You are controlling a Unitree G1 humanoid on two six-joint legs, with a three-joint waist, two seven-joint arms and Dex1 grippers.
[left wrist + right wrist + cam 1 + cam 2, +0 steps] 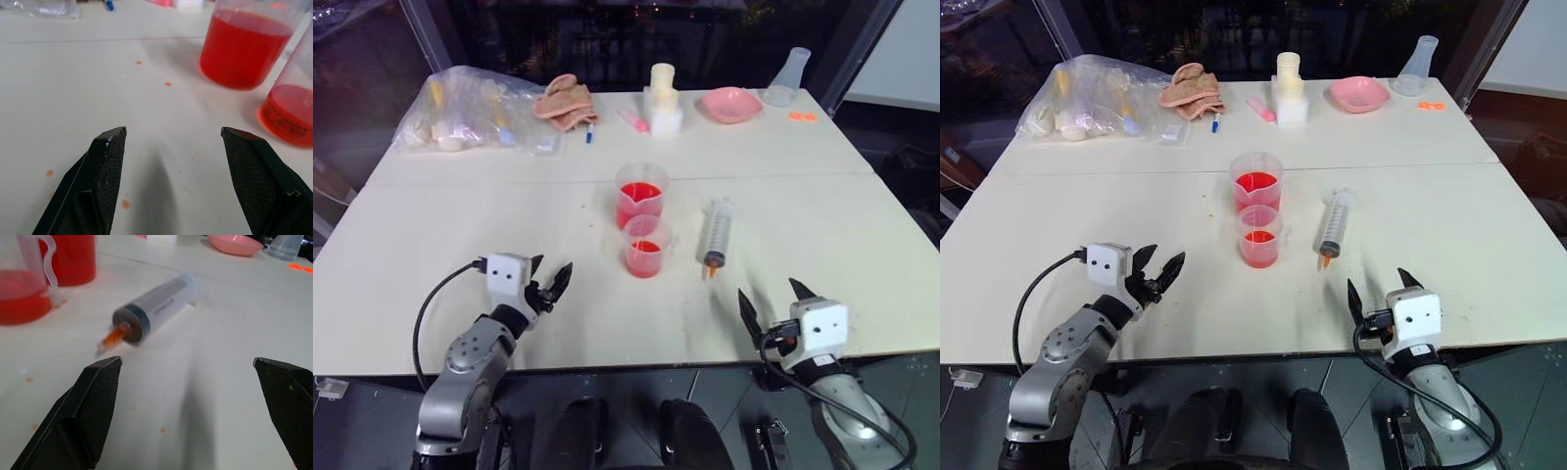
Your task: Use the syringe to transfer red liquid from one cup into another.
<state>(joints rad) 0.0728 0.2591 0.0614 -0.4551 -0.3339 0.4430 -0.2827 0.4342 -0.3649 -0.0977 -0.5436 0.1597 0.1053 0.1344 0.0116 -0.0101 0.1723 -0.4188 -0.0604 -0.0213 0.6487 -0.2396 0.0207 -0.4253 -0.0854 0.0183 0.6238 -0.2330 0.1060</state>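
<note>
Syringe [717,235]: clear ribbed plastic barrel, orange tip, lying flat.
Cups [642,194]: translucent, red liquid [639,201].
Left gripper [552,278]: fingers apart.
Right gripper [771,299]: fingers apart.

1. Two cups [641,194] [646,246] with red liquid [639,196], standing one just behind the other.
2. One syringe [717,235], lying flat on a table.
3. One pink bowl [730,104].
4. One clear flask [789,76].
5. One cloth [565,101].
6. One blue-capped pen [590,132].
7. One plastic bag [475,110], its contents too jumbled to count.
8. Two grippers: left [552,282] and right [771,297].
9. Two tables, pushed together.
</note>
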